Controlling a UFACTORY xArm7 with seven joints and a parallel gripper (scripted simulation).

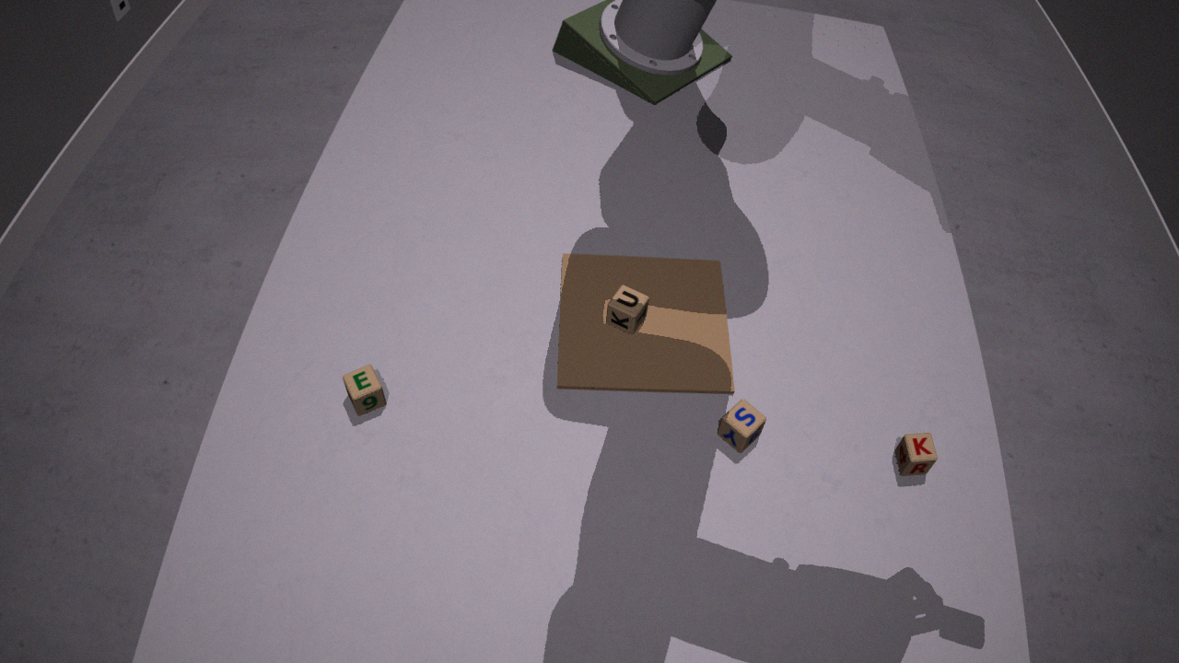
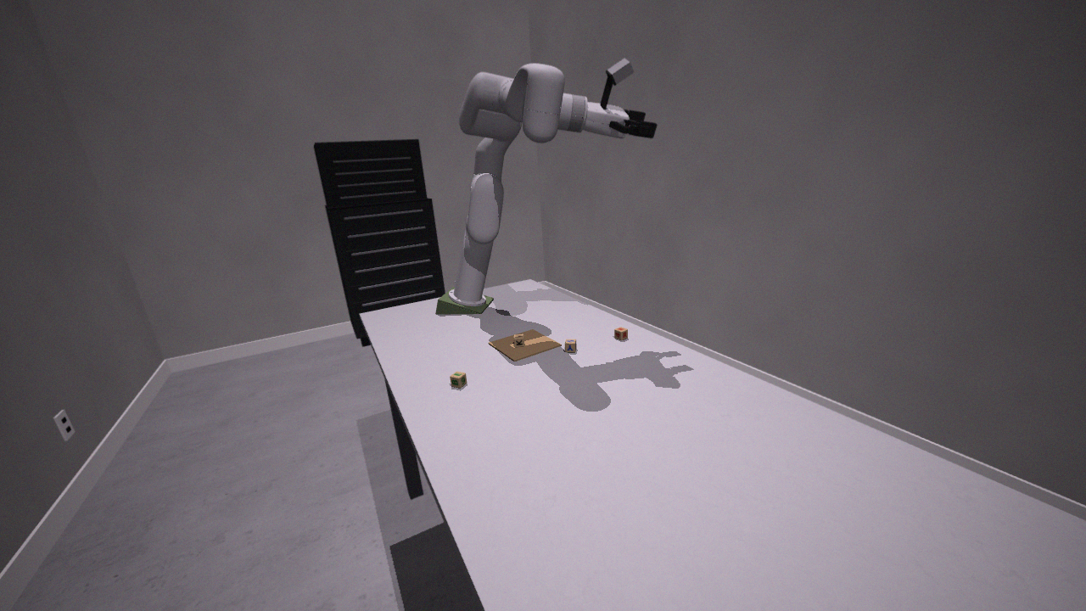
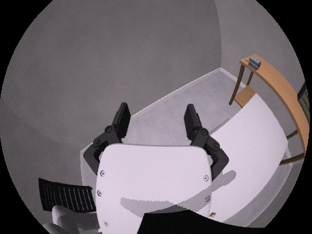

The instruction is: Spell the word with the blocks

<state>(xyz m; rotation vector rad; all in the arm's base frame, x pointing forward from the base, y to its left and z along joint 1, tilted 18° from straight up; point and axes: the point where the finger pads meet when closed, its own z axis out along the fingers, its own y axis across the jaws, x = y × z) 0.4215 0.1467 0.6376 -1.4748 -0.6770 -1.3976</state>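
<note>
A tan mat (image 1: 644, 323) lies flat on the white table. The U block (image 1: 627, 308) sits on the mat, left of its middle, turned a little, with a K on its near side. The S block (image 1: 741, 424) stands on the table just off the mat's near right corner, turned askew. The E block (image 1: 363, 388) lies far to the left on the table. The red K block (image 1: 916, 453) lies far to the right. My gripper (image 2: 641, 127) is high above the table, pointing outward, open and empty. The wrist view shows its spread fingers with nothing between them.
The robot base (image 1: 643, 40) stands on a green plate at the far end of the table. A black slatted cabinet (image 2: 379, 227) stands behind the table's left side. The arm's shadow falls across the mat and the near table.
</note>
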